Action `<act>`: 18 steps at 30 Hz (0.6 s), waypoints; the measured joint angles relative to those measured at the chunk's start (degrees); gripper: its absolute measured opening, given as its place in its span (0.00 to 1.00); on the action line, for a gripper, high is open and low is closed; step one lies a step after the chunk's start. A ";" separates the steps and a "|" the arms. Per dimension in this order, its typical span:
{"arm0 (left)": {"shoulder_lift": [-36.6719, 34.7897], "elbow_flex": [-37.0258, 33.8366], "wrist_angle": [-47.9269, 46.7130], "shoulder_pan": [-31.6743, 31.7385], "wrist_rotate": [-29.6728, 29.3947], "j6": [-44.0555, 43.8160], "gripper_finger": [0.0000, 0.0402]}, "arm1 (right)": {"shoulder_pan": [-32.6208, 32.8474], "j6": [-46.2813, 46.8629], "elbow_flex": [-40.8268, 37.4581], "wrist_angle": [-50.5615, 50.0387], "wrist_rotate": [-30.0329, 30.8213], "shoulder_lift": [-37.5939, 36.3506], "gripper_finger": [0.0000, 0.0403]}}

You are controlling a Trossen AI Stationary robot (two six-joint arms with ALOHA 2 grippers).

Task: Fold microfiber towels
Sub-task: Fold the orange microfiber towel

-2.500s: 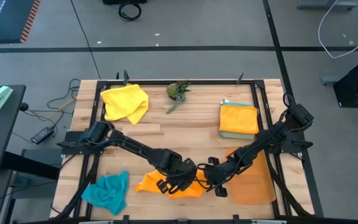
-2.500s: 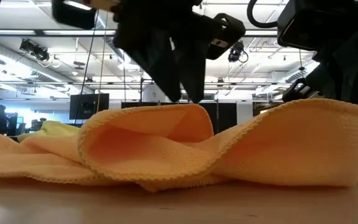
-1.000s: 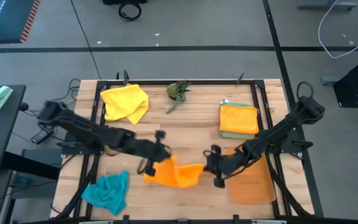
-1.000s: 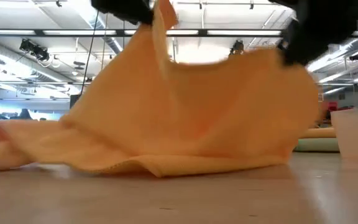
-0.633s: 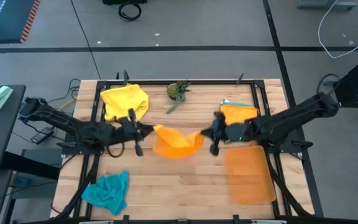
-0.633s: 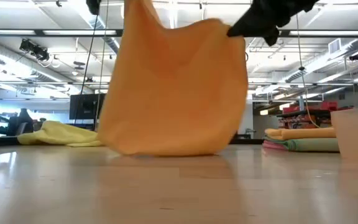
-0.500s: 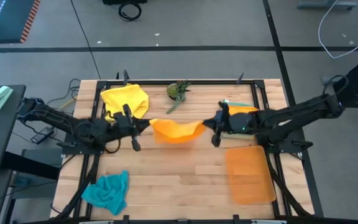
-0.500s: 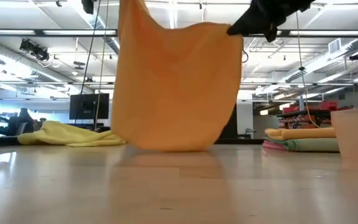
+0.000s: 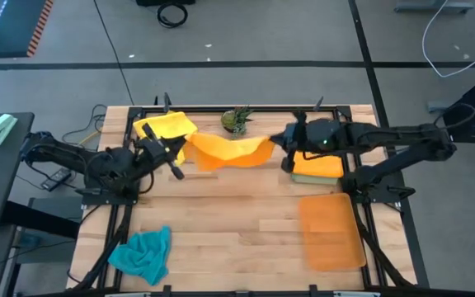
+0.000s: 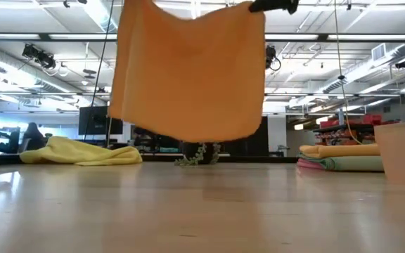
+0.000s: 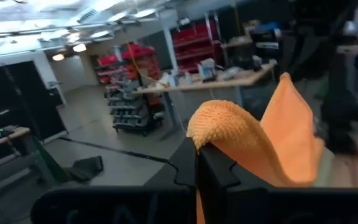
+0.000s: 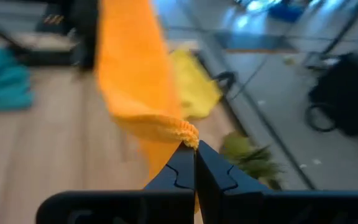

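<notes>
An orange microfiber towel point(image 9: 229, 151) hangs spread between my two grippers over the far half of the table. In the low view the orange towel point(image 10: 188, 70) is a sheet whose lower edge is clear of the tabletop. My left gripper point(image 9: 183, 143) is shut on its left upper corner and my right gripper point(image 9: 277, 142) on its right upper corner. A crumpled yellow towel point(image 9: 162, 125) lies on the table at the far left, partly under my left arm. A teal towel point(image 9: 143, 252) lies bunched at the near left. My left gripper pinches the towel's upper left corner point(image 11: 219, 127) between its two shut fingers, coming level from the table's left. The corner bulges above the fingertips and the cloth hangs below, clear of the table. My right gripper pinches the upper right corner point(image 12: 174, 130) at its hemmed edge between its shut fingers, slanting from the table's right. The cloth hangs below, lifted clear, its top edge sagging slightly between the two grippers.
A stack of folded towels point(image 9: 317, 163) lies at the far right below my right arm. A translucent orange bin stands at the near right. A small green plant point(image 9: 237, 120) stands at the far middle, behind the hanging towel. The table's middle shows bare wood.
Both grippers have risen and gone toward the table's far edge, drawing apart, each now shut on a corner. The orange towel, a second ago draped with its lower part on the table, is lifted clear and hangs spread as a flat sheet.
</notes>
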 joint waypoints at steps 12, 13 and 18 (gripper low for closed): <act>8.44 -9.42 -19.95 -15.86 13.18 -38.40 0.01 | 20.97 19.22 -17.96 9.59 -8.27 14.72 0.01; 9.98 -10.90 -18.15 -17.53 13.13 -41.61 0.02 | 22.61 20.94 -19.53 12.60 -8.28 16.66 0.01; 17.09 -14.78 -13.63 -23.52 13.38 -54.84 0.04 | 28.51 27.75 -22.20 23.46 -8.34 25.11 0.01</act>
